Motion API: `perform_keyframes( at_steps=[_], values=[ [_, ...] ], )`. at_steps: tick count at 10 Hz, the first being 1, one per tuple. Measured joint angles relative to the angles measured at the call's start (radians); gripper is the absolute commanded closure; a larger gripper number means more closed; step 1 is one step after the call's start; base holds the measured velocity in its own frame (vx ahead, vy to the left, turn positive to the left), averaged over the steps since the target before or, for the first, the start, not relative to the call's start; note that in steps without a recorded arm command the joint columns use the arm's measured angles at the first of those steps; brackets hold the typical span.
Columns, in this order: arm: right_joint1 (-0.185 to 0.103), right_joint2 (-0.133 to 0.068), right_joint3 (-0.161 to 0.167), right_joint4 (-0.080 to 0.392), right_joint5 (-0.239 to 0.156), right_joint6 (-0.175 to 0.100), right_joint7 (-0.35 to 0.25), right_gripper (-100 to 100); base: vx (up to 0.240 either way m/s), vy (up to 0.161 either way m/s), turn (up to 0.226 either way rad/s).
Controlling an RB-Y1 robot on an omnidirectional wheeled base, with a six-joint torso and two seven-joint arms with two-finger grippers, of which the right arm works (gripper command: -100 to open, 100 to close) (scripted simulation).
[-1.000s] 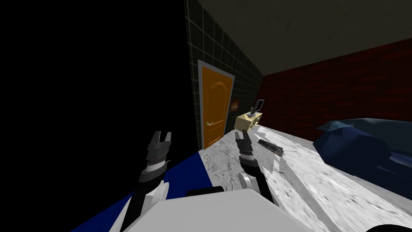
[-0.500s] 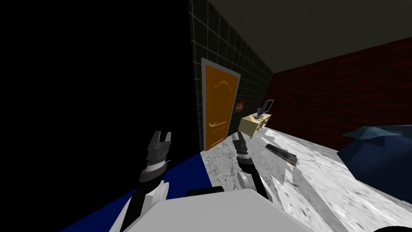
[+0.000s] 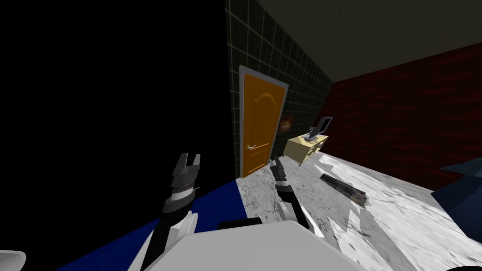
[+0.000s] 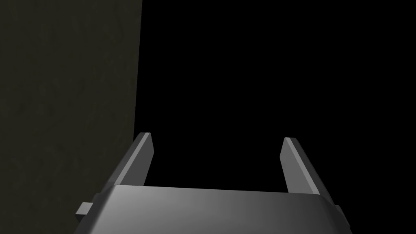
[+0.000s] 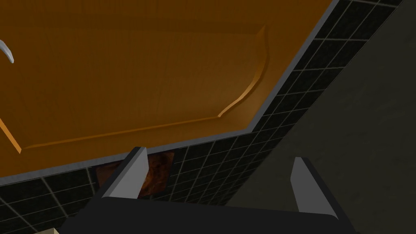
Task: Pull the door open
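An orange panelled door (image 3: 261, 127) sits in a grey frame in the dark tiled wall, some way ahead, with a curved silver lever handle (image 3: 254, 147) at its left edge. My right gripper (image 3: 277, 164) is held out toward it, well short of it, fingers open and empty. In the right wrist view the door (image 5: 142, 73) spreads beyond the open right gripper (image 5: 219, 178), and the tip of the handle (image 5: 6, 50) shows at the picture's edge. My left gripper (image 3: 189, 160) is raised before a black area, and the left gripper (image 4: 217, 162) stands open and empty.
A pale low cabinet (image 3: 306, 147) with a monitor (image 3: 322, 127) stands right of the door, under a small brown picture (image 3: 286, 124). A dark long object (image 3: 343, 188) lies on the marbled floor. A dark blue bed (image 3: 463, 183) is at the far right, by a red brick wall (image 3: 405, 117).
My view has swung left and crept forward: the door looks slightly larger, and the cabinet, floor object and bed slid right. The right forearm turned a little toward the door.
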Motion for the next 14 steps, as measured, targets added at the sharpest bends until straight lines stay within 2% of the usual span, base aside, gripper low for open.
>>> perform_keyframes(
  at_steps=[4, 5, 7, 10, 11, 12, 14],
  values=[
    [-0.042, -0.028, 0.008, 0.112, 0.002, -0.001, -0.025, -100, 0.057, -0.028, 0.092],
    [-0.044, -0.033, 0.009, 0.126, 0.001, 0.001, -0.031, -100, 0.06, -0.025, 0.114],
    [-0.074, -0.054, 0.009, 0.198, 0.0, -0.01, -0.048, -100, 0.087, -0.048, 0.188],
    [-0.094, -0.078, 0.014, 0.284, 0.0, -0.019, -0.07, -100, 0.058, -0.027, 0.098],
    [-0.112, -0.09, 0.013, 0.315, -0.002, -0.016, -0.08, -100, 0.051, -0.032, 0.086],
    [-0.122, -0.093, 0.013, 0.335, -0.002, -0.012, -0.085, -100, 0.057, -0.024, 0.135],
    [-0.145, -0.112, 0.016, 0.401, -0.002, -0.019, -0.1, -100, 0.073, -0.049, 0.162]
  ],
)
